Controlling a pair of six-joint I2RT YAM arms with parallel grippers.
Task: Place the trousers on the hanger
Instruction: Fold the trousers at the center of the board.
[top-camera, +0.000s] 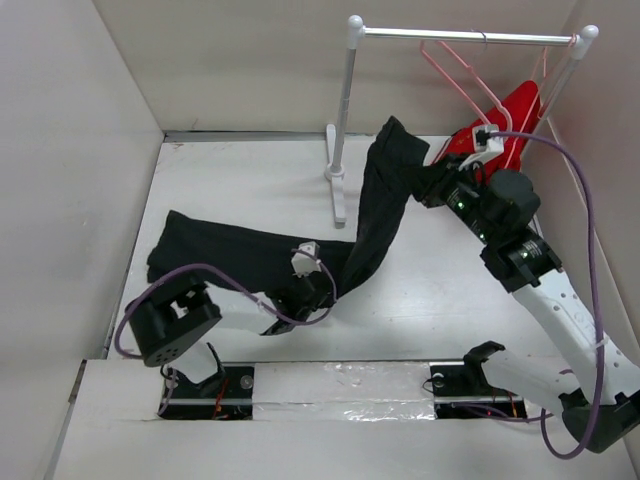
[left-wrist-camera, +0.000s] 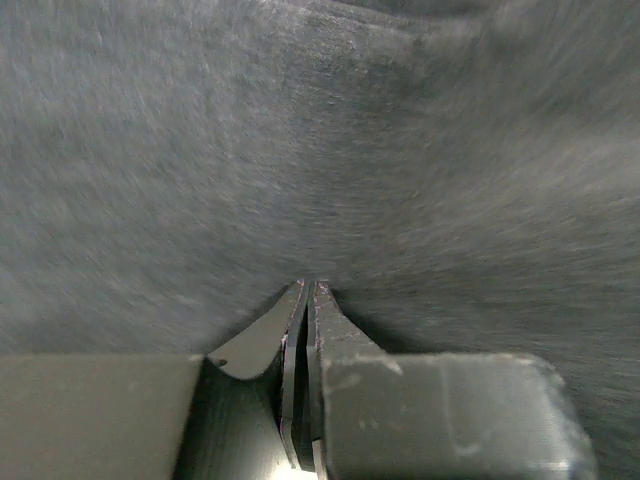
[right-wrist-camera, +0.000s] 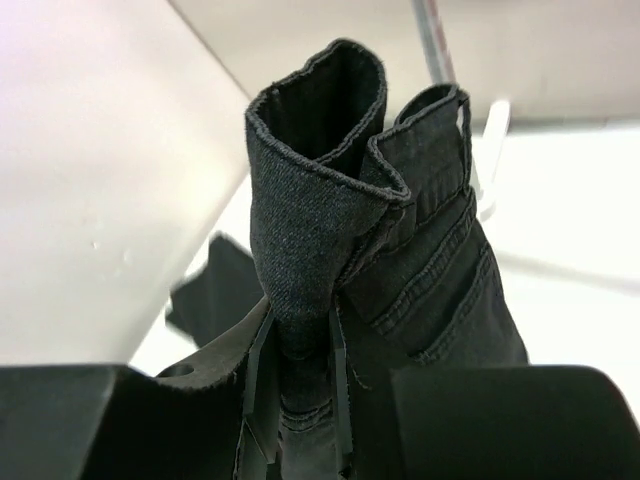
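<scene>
- Trousers (top-camera: 250, 255): legs lie on the counter (top-camera: 420, 310), waist end lifted.
- Right gripper (right-wrist-camera: 300, 385): clenched on the waistband fold.
- Left gripper (left-wrist-camera: 308, 295): shut and empty, just over the trousers (mid-length).
- Hanger (top-camera: 447, 68): hangs on the rail (top-camera: 460, 36), empty.

Black trousers (top-camera: 250, 262), long denim-like cloth: one end lies flat on the table toward 9 o'clock, the other end is lifted and folded at 1 o'clock. Pale-pink wire hanger (top-camera: 468, 72) hangs bare on the rail, 1 o'clock, near the lifted end.

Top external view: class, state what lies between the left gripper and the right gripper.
The trousers: their black cloth runs from the left gripper up to the right gripper, seen in the top view.
</scene>
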